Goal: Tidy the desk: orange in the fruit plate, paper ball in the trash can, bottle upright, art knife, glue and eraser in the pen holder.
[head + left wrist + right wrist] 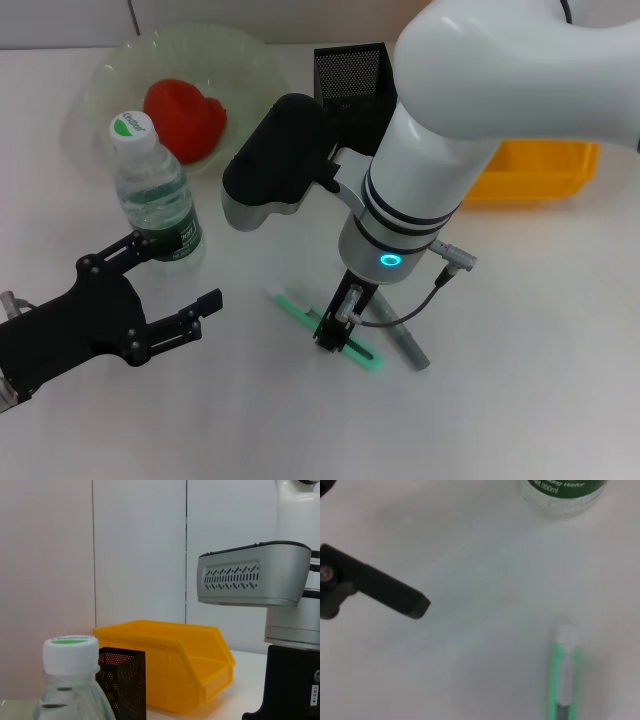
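Jaws of the right gripper (335, 332) planted over the middle of the art knife (295, 305), one on either side of it; cannot tell whether clenched on it or merely straddling. Jaws of the left gripper (185, 270) spread wide and holding nothing, just beside the bottle (155, 195) on the near side, one tip close to its label.

Knife flat on the desk (520, 380), nearer the robot than the bottle and off to the bottle's right. Glue (408, 345) farther right again from the bottle, just beside the knife, roughly level with it. Bottle upright already, cap on top. Orange (185, 118) in the fruit plate (100, 75), directly behind the bottle. Pen holder (350, 70) behind and to the right of the bottle, partly hidden by the right arm. Trash can (530, 170) much farther right. No paper ball or eraser to be seen.

Handling, as a judgement: slim, stiff, light plastic, smooth and apt to swivel if pinched off centre. Best taken across the narrow width near mid-length, about where the right gripper stands, so as to hang level. Low profile against the desk, so little margin above the surface; firm but modest squeeze enough. Likely needs tipping on end before going into the pen holder's narrow mouth. Blade end probably best kept pointing down and away from the mesh rim.
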`<state>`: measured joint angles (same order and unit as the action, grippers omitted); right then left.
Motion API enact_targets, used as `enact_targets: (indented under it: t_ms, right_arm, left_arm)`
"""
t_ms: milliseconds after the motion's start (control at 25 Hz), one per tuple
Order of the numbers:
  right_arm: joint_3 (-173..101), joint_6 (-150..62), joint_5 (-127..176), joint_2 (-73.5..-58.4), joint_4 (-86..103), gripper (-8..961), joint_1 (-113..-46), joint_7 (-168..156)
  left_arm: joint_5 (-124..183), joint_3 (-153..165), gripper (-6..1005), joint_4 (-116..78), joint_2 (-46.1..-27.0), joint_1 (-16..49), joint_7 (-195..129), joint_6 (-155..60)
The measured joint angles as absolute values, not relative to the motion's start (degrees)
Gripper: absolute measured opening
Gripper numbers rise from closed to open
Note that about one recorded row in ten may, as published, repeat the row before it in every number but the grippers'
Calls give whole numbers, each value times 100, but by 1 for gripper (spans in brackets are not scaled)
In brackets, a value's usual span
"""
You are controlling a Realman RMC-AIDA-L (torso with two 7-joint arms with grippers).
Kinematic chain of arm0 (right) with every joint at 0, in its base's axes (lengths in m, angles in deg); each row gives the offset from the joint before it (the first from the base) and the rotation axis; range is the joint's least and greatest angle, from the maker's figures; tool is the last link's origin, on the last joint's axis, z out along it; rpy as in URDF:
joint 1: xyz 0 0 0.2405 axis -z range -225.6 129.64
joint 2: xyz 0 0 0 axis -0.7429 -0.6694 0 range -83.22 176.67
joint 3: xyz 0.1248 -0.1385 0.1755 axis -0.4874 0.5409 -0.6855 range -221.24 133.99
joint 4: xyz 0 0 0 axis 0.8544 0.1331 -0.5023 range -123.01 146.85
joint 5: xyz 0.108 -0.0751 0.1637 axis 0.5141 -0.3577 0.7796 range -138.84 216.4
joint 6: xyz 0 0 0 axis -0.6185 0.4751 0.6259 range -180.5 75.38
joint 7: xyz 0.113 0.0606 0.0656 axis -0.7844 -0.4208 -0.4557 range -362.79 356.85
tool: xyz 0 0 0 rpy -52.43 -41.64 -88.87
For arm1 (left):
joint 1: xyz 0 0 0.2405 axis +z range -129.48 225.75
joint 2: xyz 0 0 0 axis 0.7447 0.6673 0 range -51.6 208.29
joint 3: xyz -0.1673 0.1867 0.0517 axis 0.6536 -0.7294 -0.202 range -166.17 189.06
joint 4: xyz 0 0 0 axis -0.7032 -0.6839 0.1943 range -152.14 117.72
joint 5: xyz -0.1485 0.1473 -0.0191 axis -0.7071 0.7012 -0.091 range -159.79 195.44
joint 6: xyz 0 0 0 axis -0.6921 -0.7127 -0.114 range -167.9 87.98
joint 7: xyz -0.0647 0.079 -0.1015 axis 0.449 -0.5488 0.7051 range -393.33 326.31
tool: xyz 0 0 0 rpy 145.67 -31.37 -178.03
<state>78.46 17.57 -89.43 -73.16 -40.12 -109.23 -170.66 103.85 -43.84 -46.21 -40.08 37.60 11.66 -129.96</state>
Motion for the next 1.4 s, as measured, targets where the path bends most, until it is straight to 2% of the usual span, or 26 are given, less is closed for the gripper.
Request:
enact_targets:
  t_ms: [440, 680, 1080, 1120, 1160, 1280, 1320, 1400]
  right_arm:
    - [7499, 1804, -8977, -7314, -4077, 166, -10785, -17141]
    - [6462, 2219, -9408, -7277, -4533, 176, -10404, -17122]
    - [4158, 2552, -10337, -7256, -6805, 193, -9150, -16733]
    - [3936, 2158, -10137, -7268, -7376, 195, -8704, -16408]
    - [3936, 2158, -10137, -7268, -7376, 197, -8704, -16408]
    - [3932, 1059, -9295, -7267, -7855, 202, -7880, -15474]
    - [4002, 243, -8241, -7267, -7776, 203, -7372, -14343]
    - [4052, -86, -7617, -7267, -7600, 207, -7169, -13556]
  left_arm:
    - [10377, -4384, 813, -4621, -4005, 3783, 1166, -12999]
    - [10362, -4384, 813, -4621, -3999, 3792, 1166, -13025]
    - [10353, -4384, 813, -4668, -4002, 3792, 1173, -13048]
    - [10351, -4384, 813, -4670, -4004, 3772, 1190, -13060]
    - [10350, -4384, 813, -4668, -4004, 3770, 1191, -13060]
    - [10350, -4384, 813, -4652, -4004, 3760, 1194, -13061]
    - [10352, -4384, 813, -4637, -4004, 3749, 1195, -13056]
    - [10360, -4384, 813, -4633, -4004, 3746, 1196, -13043]
